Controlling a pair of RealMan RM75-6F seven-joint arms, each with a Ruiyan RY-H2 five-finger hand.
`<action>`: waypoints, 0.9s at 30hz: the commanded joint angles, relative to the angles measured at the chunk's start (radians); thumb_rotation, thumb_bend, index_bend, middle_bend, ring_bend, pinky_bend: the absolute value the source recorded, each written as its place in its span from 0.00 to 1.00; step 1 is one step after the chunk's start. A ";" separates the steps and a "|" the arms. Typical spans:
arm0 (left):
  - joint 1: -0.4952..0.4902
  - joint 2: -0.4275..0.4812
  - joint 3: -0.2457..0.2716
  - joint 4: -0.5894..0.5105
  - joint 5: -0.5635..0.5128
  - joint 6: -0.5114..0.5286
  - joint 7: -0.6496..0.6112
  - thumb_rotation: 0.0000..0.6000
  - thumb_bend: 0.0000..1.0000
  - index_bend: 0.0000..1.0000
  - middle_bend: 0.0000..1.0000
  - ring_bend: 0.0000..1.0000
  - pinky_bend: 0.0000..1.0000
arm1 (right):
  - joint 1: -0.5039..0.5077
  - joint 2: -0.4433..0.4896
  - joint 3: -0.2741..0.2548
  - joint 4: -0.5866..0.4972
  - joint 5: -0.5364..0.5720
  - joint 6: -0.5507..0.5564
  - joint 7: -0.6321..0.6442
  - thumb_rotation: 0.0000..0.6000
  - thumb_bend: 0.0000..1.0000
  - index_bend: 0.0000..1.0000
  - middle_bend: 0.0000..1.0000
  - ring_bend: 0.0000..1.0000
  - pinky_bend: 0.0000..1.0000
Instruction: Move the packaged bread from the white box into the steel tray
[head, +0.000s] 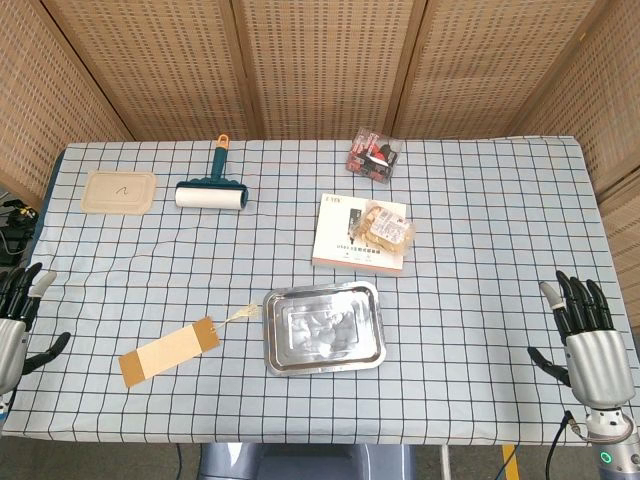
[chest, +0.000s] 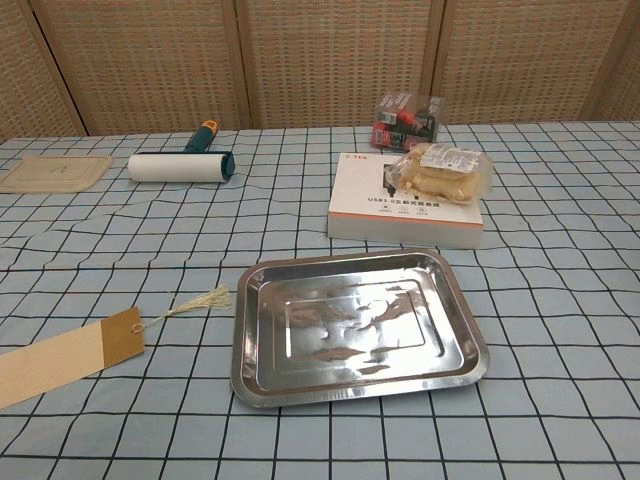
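A clear packet of bread (head: 385, 227) (chest: 440, 171) lies on the right part of the flat white box (head: 345, 240) (chest: 385, 205), behind the table's middle. In front of the box sits the steel tray (head: 322, 326) (chest: 455, 305), with nothing in it. My left hand (head: 17, 318) hovers at the table's left front edge, fingers spread, holding nothing. Over at the right front edge my right hand (head: 590, 338) is raised, fingers apart, also holding nothing. Both hands are far from the bread. The chest view shows neither hand.
A lint roller (head: 212, 190) (chest: 180, 164) and a tan lid (head: 119, 191) (chest: 55, 172) lie at the back left. A small clear pack with red contents (head: 373, 155) (chest: 406, 117) sits behind the box. A brown tag with a tassel (head: 170, 349) (chest: 70, 352) lies left of the tray.
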 joint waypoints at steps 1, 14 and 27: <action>0.000 0.001 0.000 -0.002 0.001 0.002 0.001 1.00 0.24 0.00 0.00 0.00 0.00 | 0.001 0.003 -0.002 -0.003 0.002 -0.004 -0.002 1.00 0.08 0.01 0.00 0.00 0.00; 0.000 0.004 0.001 -0.005 -0.003 -0.006 0.006 1.00 0.24 0.00 0.00 0.00 0.00 | 0.007 0.015 -0.006 -0.017 0.008 -0.027 0.009 1.00 0.08 0.01 0.00 0.00 0.00; 0.011 0.015 -0.002 -0.013 -0.014 0.006 -0.016 1.00 0.24 0.00 0.00 0.00 0.00 | 0.033 -0.004 -0.003 -0.014 0.003 -0.056 0.029 1.00 0.08 0.03 0.00 0.00 0.00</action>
